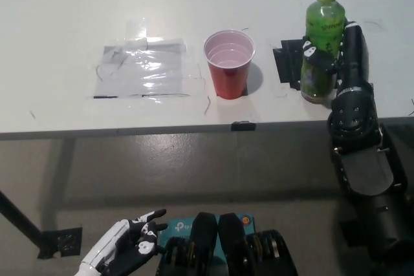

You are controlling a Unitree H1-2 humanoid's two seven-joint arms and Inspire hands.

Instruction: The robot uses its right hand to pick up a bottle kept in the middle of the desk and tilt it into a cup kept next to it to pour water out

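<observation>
A green bottle (321,37) with a yellow-green cap stands upright on the white desk (65,17), right of a red cup (229,64). My black right hand (336,56) is wrapped round the bottle's lower half from the right side, its fingers closed on it. The cup stands upright, a hand's width left of the bottle, its pale inside showing. My white left hand (123,250) rests below the desk edge at the lower left, fingers spread and holding nothing.
A sheet of clear plastic taped down (142,69) lies left of the cup. A black tape mark (284,63) sits by the bottle's base, another (243,125) at the desk's front edge. Below the desk lies grey floor.
</observation>
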